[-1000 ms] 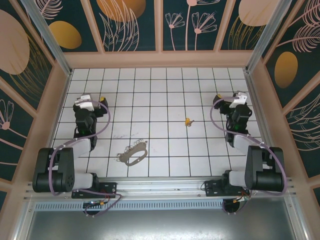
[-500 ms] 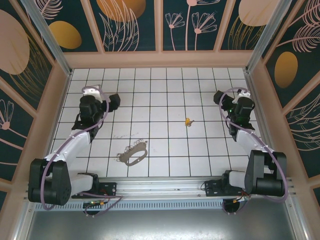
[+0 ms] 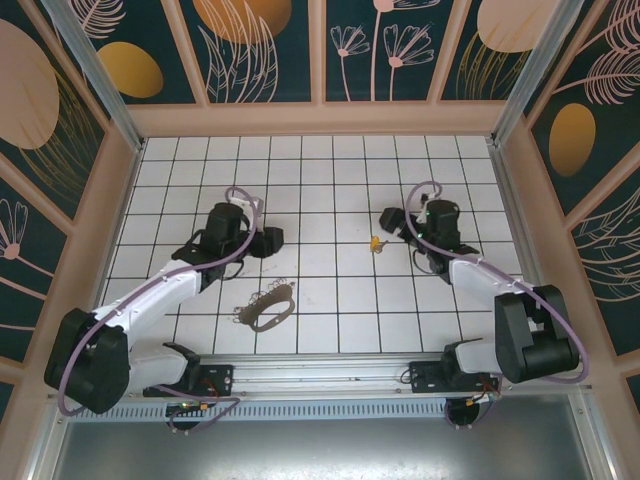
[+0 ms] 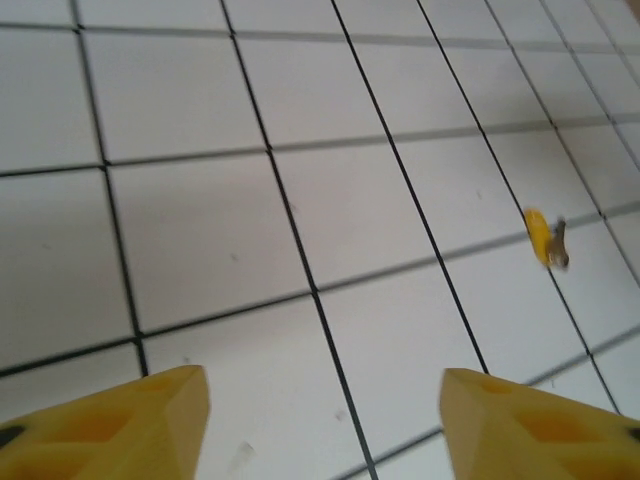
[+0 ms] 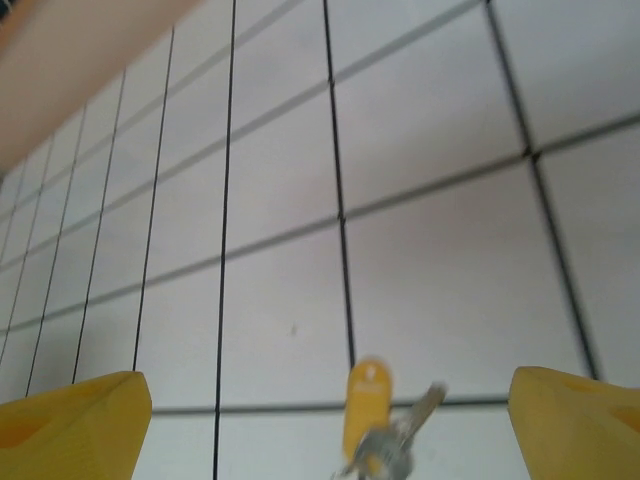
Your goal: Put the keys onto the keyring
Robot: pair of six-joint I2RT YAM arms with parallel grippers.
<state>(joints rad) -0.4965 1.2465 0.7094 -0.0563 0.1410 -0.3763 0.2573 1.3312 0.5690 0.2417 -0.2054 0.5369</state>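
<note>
Progress: nothing joined yet, by the look of it. The keys (image 3: 376,243) and keyring (image 3: 266,308) lie apart on the tabletop (image 3: 330,190), neither lifted.
Keys: brass-yellow bit w/ a small grey piece, right of centre, flat on a tile line.
Keyring: grey-beige loop, front-left, well apart from the keys.
R pincer (image 3: 391,219): open, low, just beside the keys. Its wrist view has the keys lined up w/ the gap, fingertips (image 5: 70,420) either side, no contact I can make out.
L pincer (image 3: 270,240): open, nothing in it, mid-left, behind the keyring, facing twd the keys.
Left to do: everything, I'd say. Grab keys, grab keyring, bring together, thread on.
Around: patterned walls (image 3: 260,50) on three sides, purple cables (image 3: 165,285) along both arms.
In the way: nothing btwn the pincers & the two items. The trouble, I reckon, is the keys being tiny & flat on the tabletop, so hard to pinch.
</note>
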